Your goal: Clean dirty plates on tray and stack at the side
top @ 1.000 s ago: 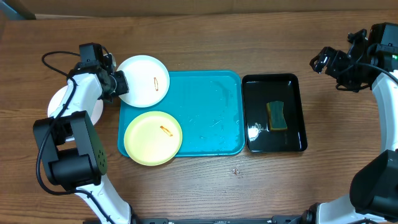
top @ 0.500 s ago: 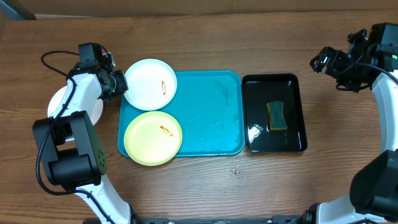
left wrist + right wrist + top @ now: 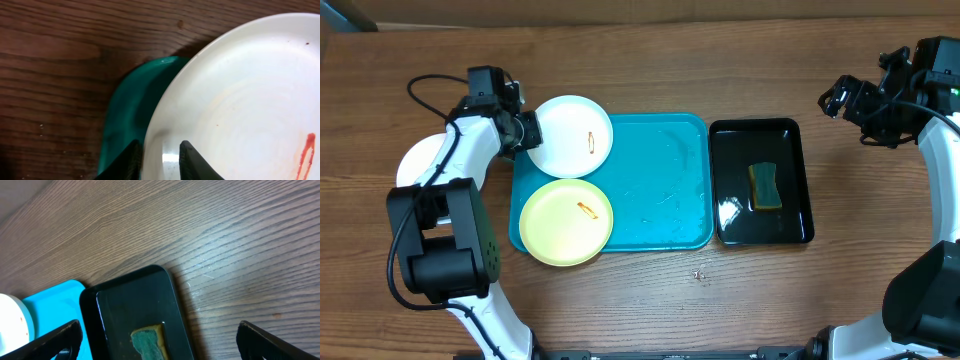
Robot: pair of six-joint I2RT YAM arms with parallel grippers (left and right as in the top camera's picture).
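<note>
Plates seen from overhead: one white plate overlaps the tray's far-left corner, its left edge pushed by the part-open left claw. A yellow-green plate lies on the tray's near-left part. A second white plate sits on the worktop left of the tray, partly under the arm. Over the last second the pushed plate has slid rightward, further over the tray, and the left arm has come along with it. I read this as bringing the plate into place for wiping, not yet cleaning it. Its orange smear is still there, and so is the yellow-green plate's. Right of the tray, a sponge lies untouched in a black tray. The right claw hovers beyond that, unmoved.

Left wrist: both fingers stand part open at the white plate's rim, one above and one below. The tray corner shows under the plate.

Right wrist: the claw is released, fingers spread wide and holding nothing. The black tray and sponge lie ahead of it. Fetching that sponge looks like the next need.
</note>
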